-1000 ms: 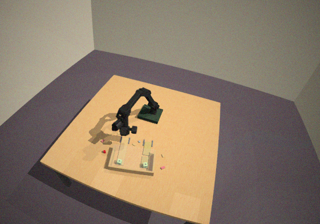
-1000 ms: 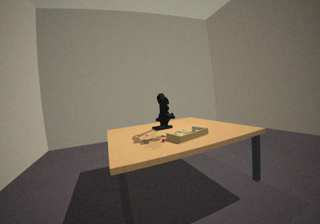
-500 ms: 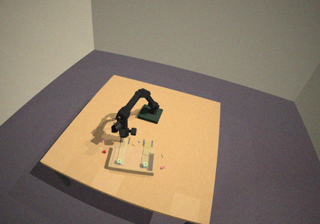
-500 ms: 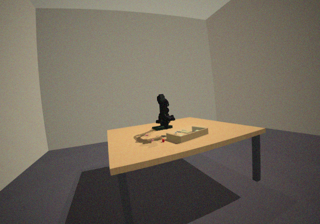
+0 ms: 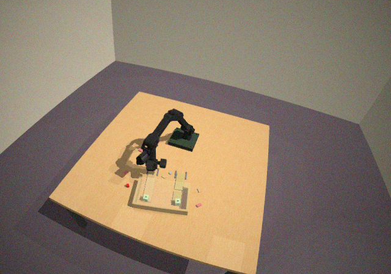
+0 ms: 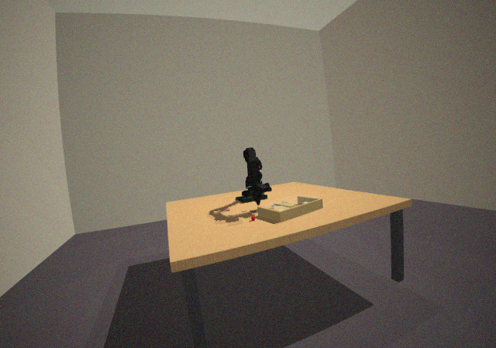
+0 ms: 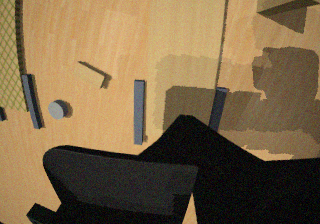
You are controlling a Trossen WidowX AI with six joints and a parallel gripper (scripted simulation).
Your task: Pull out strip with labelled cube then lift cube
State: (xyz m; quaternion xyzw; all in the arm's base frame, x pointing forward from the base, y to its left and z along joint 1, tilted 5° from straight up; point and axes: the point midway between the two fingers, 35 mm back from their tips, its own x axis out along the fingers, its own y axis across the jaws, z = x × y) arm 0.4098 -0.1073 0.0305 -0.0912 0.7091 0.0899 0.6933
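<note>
A plain pale strip [image 5: 149, 184] [image 7: 187, 29] runs unbroken to a pale green cube [image 5: 145, 198] with a dark mark, standing on its far end. A yellow patterned strip [image 5: 179, 181] [image 7: 7, 49] lies to the right in the top view, with a break before its short end piece [image 5: 177, 194]. A second marked green cube [image 5: 178, 202] stands on that piece. My gripper [image 5: 151, 169] [image 6: 258, 203] [image 7: 184, 122] is shut and empty, pointing down over the plain strip's near end. The wrist view hides what lies right below the fingertips.
A low-walled tray [image 5: 159, 209] [image 6: 302, 211] surrounds both cubes. Blue-grey guides [image 7: 139, 111] [image 7: 218, 109] flank the plain strip. A grey cylinder [image 5: 170, 173] [image 7: 57, 109] and a tan piece [image 7: 91, 75] lie between the strips. A red cylinder [image 5: 127, 185] [image 6: 253, 218] and a pink block [image 5: 198, 205] lie outside.
</note>
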